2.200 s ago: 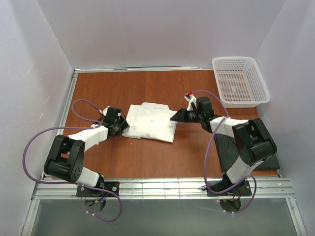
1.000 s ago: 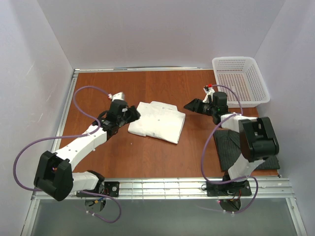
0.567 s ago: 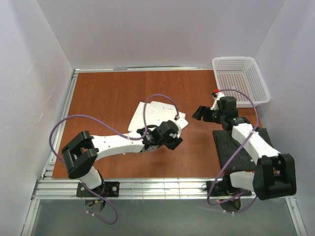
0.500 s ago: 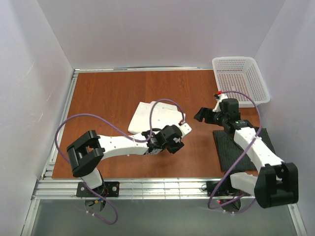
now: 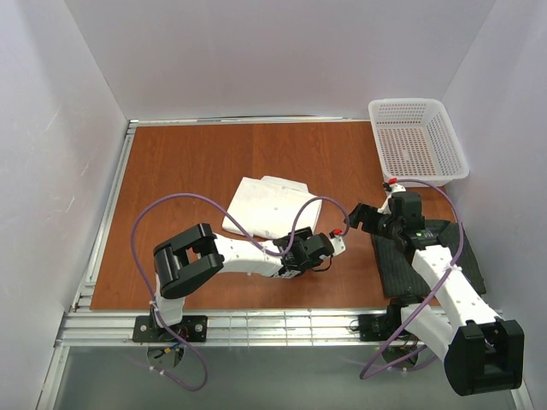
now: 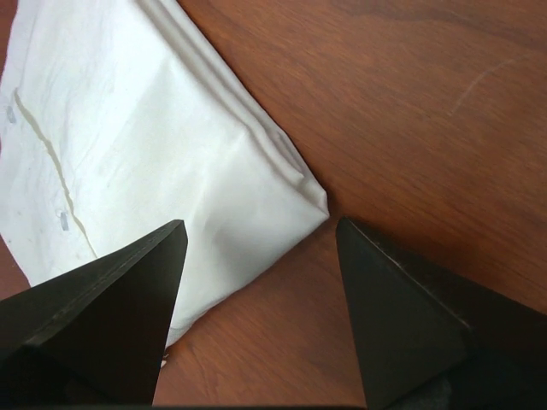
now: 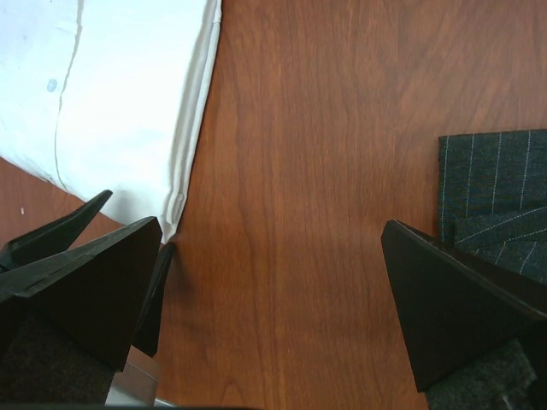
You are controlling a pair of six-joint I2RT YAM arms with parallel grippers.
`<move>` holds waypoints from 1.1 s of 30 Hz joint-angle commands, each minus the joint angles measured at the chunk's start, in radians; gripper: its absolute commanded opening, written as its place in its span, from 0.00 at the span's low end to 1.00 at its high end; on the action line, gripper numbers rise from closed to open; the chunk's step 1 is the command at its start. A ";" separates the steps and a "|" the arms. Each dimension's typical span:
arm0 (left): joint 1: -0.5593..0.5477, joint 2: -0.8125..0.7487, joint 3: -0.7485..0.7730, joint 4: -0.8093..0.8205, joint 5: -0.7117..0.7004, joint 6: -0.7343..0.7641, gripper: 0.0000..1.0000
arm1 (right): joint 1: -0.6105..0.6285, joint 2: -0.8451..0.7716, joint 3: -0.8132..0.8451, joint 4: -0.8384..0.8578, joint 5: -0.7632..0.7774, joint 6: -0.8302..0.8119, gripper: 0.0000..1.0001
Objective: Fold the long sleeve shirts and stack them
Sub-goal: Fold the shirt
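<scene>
both shirts look folded, so the folding seems done and the stacking is what is left. the white shirt lies as a flat packet near the middle of the table in the overhead view. the dark striped shirt lies folded at the lower right, well apart from it, with bare wood between them. the left gripper hangs over the white shirt's near corner, fingers spread and grasping nothing. the right gripper is over the gap between the two shirts, fingers wide apart and empty. one shirt has yet to be lifted onto the other.
</scene>
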 commanded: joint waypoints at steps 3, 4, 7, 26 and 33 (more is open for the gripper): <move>-0.006 0.029 0.013 0.064 -0.081 0.081 0.64 | -0.004 -0.016 -0.024 0.036 -0.023 0.036 0.98; -0.006 0.032 0.013 0.075 -0.087 0.083 0.61 | -0.004 -0.014 -0.027 0.051 -0.024 0.044 0.99; -0.005 0.038 0.007 0.086 -0.092 0.080 0.48 | -0.004 0.018 -0.042 0.096 -0.068 0.070 0.99; 0.000 -0.129 -0.058 0.082 0.010 -0.149 0.00 | 0.048 0.364 -0.125 0.692 -0.251 0.478 0.99; 0.009 -0.164 -0.084 0.075 0.037 -0.227 0.00 | 0.098 0.550 -0.131 0.889 -0.265 0.578 0.97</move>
